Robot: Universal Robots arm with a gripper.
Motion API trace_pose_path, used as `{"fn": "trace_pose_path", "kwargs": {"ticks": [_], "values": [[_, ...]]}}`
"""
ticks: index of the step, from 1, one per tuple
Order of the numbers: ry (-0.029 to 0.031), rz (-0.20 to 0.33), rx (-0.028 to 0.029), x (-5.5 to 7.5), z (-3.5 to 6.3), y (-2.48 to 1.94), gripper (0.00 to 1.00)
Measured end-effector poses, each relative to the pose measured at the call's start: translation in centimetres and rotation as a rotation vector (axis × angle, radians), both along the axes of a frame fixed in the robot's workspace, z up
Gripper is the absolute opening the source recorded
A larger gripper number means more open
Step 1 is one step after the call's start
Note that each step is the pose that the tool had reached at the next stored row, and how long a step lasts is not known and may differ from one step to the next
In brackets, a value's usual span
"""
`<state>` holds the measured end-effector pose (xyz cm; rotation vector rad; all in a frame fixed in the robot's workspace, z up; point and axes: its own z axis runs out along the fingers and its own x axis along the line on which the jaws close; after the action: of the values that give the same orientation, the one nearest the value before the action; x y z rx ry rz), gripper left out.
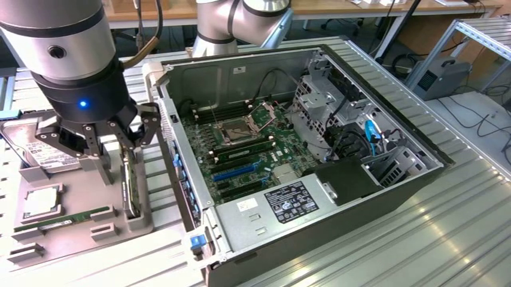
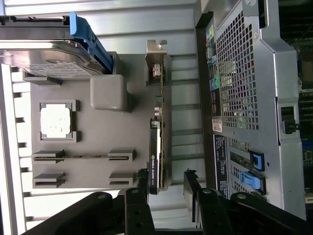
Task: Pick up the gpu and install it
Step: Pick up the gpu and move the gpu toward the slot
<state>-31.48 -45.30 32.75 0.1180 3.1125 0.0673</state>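
Note:
The gpu [image 1: 128,186] stands on its long edge in a slot at the side of the grey parts tray [image 1: 76,242] nearest the computer. In the wrist view the gpu [image 2: 156,147] shows as a thin dark card with its silver bracket [image 2: 156,54] at the far end. My gripper [image 1: 119,162] hangs just above the card's near end, open. In the wrist view the gripper [image 2: 166,183] has one black finger [image 2: 142,182] on each side of that end, and I see no contact with the card.
The tray [image 2: 108,93] also holds a hard drive [image 1: 40,152] with a blue bracket, a square processor [image 1: 40,203] and a memory stick [image 1: 64,218]. The open computer case [image 1: 319,149] lies close on the exterior view's right, its motherboard [image 1: 239,155] exposed. Ribbed metal table all around.

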Motion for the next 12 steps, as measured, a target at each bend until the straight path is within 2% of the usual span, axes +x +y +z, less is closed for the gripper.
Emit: {"fn": "trace_pose_path", "kwargs": {"ticks": [12], "values": [[0.0, 0.0, 0.0, 0.0, -0.28, 0.0, 0.42]]}}
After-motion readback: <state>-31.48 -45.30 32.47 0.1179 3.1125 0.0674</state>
